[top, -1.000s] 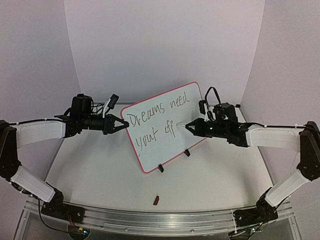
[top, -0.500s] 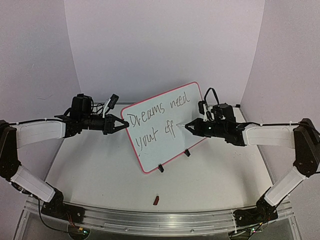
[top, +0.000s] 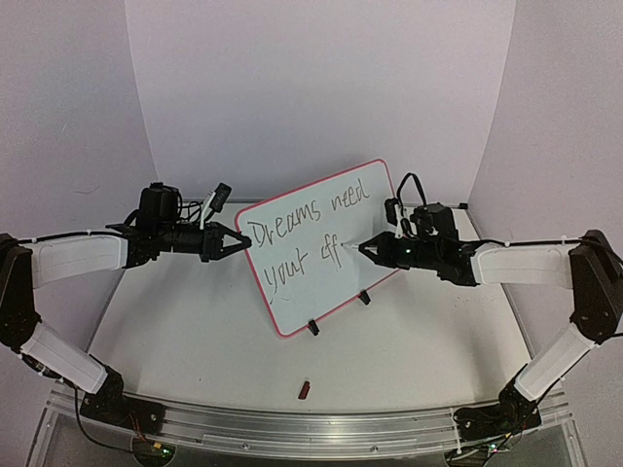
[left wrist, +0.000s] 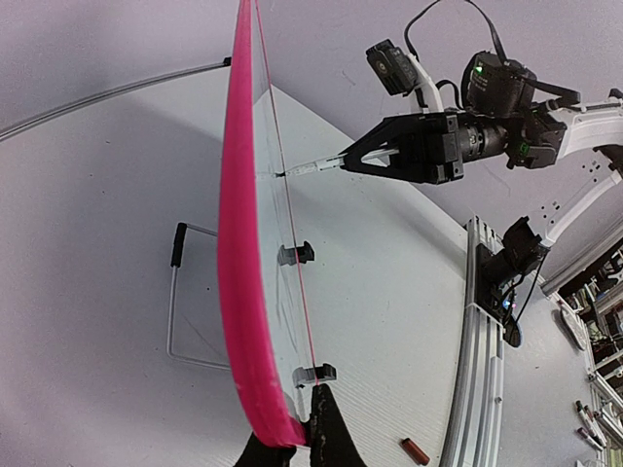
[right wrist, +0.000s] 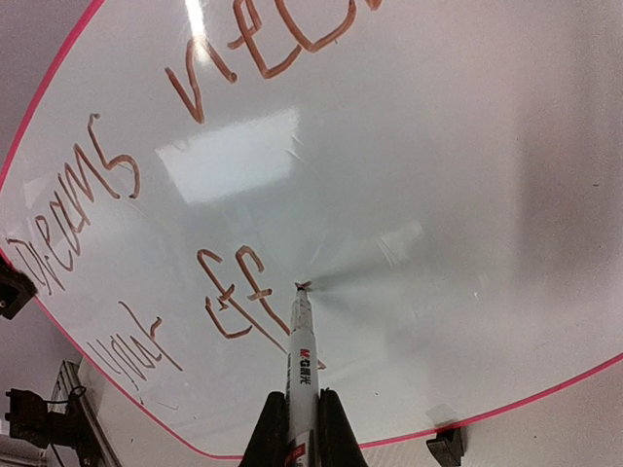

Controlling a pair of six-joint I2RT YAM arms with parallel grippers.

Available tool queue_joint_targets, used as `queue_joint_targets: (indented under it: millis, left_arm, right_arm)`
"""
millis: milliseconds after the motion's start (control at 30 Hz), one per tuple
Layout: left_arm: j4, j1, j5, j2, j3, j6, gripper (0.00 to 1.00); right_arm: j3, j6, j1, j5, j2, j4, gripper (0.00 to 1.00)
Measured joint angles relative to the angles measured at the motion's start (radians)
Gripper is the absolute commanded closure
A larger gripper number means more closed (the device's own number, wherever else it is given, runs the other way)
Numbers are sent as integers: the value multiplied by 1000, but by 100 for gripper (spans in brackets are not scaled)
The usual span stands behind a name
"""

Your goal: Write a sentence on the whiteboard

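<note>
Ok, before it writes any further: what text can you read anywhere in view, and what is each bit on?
"Dreams need": handwritten, top line on the whiteboard.
"your eff": handwritten, second line on the same board; the last word is unfinished, and the first letter is loosely formed.
Print on the barrel of the marker: red and black marks, too small to read.
No other text is visible.
</note>
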Motion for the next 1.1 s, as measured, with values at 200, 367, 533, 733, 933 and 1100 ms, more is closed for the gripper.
queue_joint_targets:
  millis: [200,367,533,733,933,1100]
  left_arm:
    - [0,0,0,0,0,0,100]
    - [0,0,0,0,0,0,100]
    - [0,0,-1,0,0,0,100]
    - [0,0,-2,0,0,0,100]
    - [0,0,-2,0,0,-1,100]
    - [0,0,-2,0,0,-1,100]
  right_arm:
    - [-10,7,0,1,0,-5,100]
    - [-10,7,0,10,0,-6,100]
    - [-10,6,0,32,0,-13,100]
    - [-10,4,0,47,0,-15,100]
    - [3,-4,0,58,0,-32,100]
    - [19,-12,0,64,0,-44,100]
